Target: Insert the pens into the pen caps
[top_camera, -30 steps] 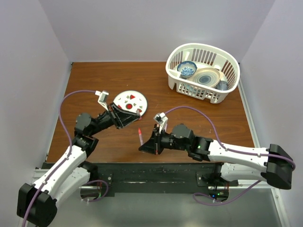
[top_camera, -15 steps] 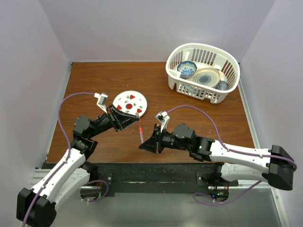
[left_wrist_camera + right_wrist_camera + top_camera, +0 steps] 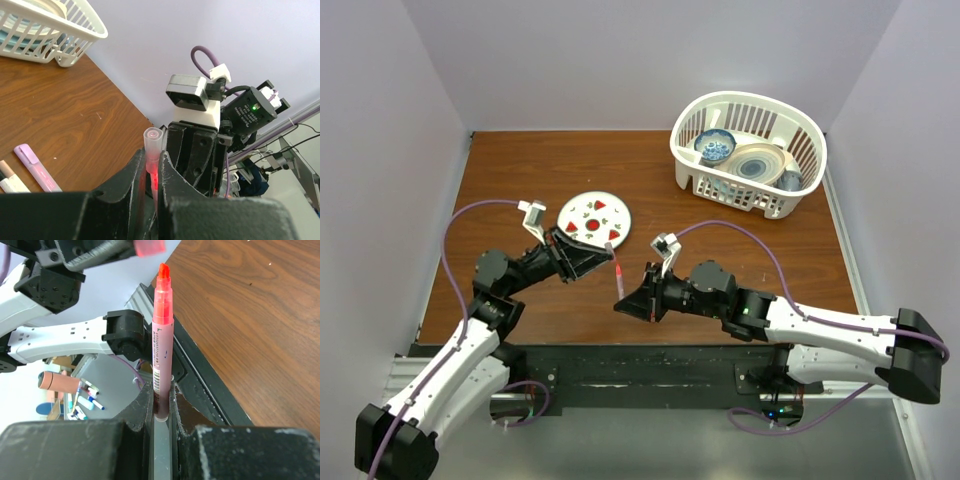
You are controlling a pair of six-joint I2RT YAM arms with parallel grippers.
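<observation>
My left gripper (image 3: 610, 258) is shut on a reddish pink pen cap (image 3: 618, 268). In the left wrist view the cap (image 3: 152, 145) sits upright between the fingers (image 3: 131, 172) with its open end facing down. My right gripper (image 3: 624, 306) is shut on the thin dark reddish pen (image 3: 618, 290). In the right wrist view the pen (image 3: 162, 340) stands upright, and its orange-red tip is just below and right of the cap (image 3: 150, 246). A pale pink pen (image 3: 37, 167) and a white pen (image 3: 10, 182) lie on the table.
A white basket (image 3: 750, 98) holding bowls and plates stands at the back right; it also shows in the left wrist view (image 3: 55, 37). A white plate (image 3: 595, 217) with red marks lies behind my left gripper. The table's front edge is just below both grippers.
My left gripper has moved slightly toward the table's front edge with the cap, closing on the pen tip. My right gripper has barely shifted, still holding the pen upright.
</observation>
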